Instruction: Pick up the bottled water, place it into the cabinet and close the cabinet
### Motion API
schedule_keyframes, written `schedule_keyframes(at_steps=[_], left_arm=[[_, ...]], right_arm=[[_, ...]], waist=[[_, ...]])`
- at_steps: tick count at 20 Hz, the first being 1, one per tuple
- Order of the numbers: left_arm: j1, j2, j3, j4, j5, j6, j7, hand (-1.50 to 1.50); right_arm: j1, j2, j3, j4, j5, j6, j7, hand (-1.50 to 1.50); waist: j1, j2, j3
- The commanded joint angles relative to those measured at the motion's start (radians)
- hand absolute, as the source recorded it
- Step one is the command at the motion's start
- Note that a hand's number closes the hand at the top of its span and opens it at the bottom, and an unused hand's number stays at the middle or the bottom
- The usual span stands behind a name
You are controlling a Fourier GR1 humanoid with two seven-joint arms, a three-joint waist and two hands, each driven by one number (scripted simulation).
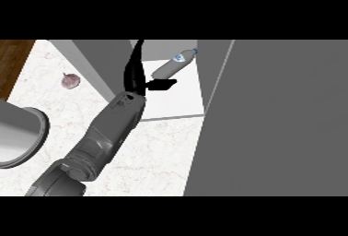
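Bottled water: the clear bottle [173, 64] lies tilted inside the open cabinet, above its white shelf [178, 100]. Its cap points up and to the right, and its base points down and to the left, toward the hand.
Left hand: the black hand [136, 82] reaches into the cabinet mouth at the end of a grey forearm [112, 129] that comes up from the lower left.
Fingers: they [138, 57] are held straight and close together, pointing away from the robot as a thin dark blade. They are not curled round anything.
Thumb: it [163, 84] sticks out to the right, spread well away from the fingers.
Bottle against the hand: the base sits in the fork between fingers and thumb, just right of the fingers and just above the thumb. I cannot tell from here whether it touches either of them.
Cabinet: a grey side wall [95, 62] stands left of the hand. A broad grey panel [272, 120] fills the right side, next to the shelf.
Counter: pale marbled top [159, 152], running under the forearm.
Other things: a small pinkish bulb [70, 80] lies on the counter left of the cabinet wall, well apart from the hand. A round grey vessel [24, 133] is cut off by the left edge.
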Motion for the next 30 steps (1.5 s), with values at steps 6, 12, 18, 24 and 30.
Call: schedule_keyframes(at_steps=[6,12,18,24,30], left_arm=[[0.005,0.019,0.058,-0.111,0.051,-0.226,-0.131,1.50],[0.080,-0.010,0.087,-0.184,0.138,-0.402,-0.280,1.50],[0.064,-0.011,0.080,-0.227,0.175,-0.586,-0.194,1.50],[0.206,-0.011,0.014,-0.320,0.257,-0.751,-0.206,1.50],[0.353,-0.003,-0.058,-0.537,0.302,-0.794,-0.128,1.50]], right_arm=[[0.026,-0.023,0.028,-0.070,0.020,0.004,0.012,-1.50],[0.008,-0.021,0.005,-0.063,0.001,0.001,0.012,-1.50],[0.018,-0.002,0.037,-0.074,0.073,-0.049,0.075,-1.50],[0.060,-0.054,-0.012,-0.073,0.050,-0.043,-0.002,-1.50],[0.098,-0.090,0.042,-0.093,0.102,-0.072,0.012,-1.50]], waist=[[0.009,-0.005,-0.001],[0.019,-0.013,0.000],[0.062,-0.030,0.001],[0.079,-0.036,0.002],[0.105,-0.048,0.002]])
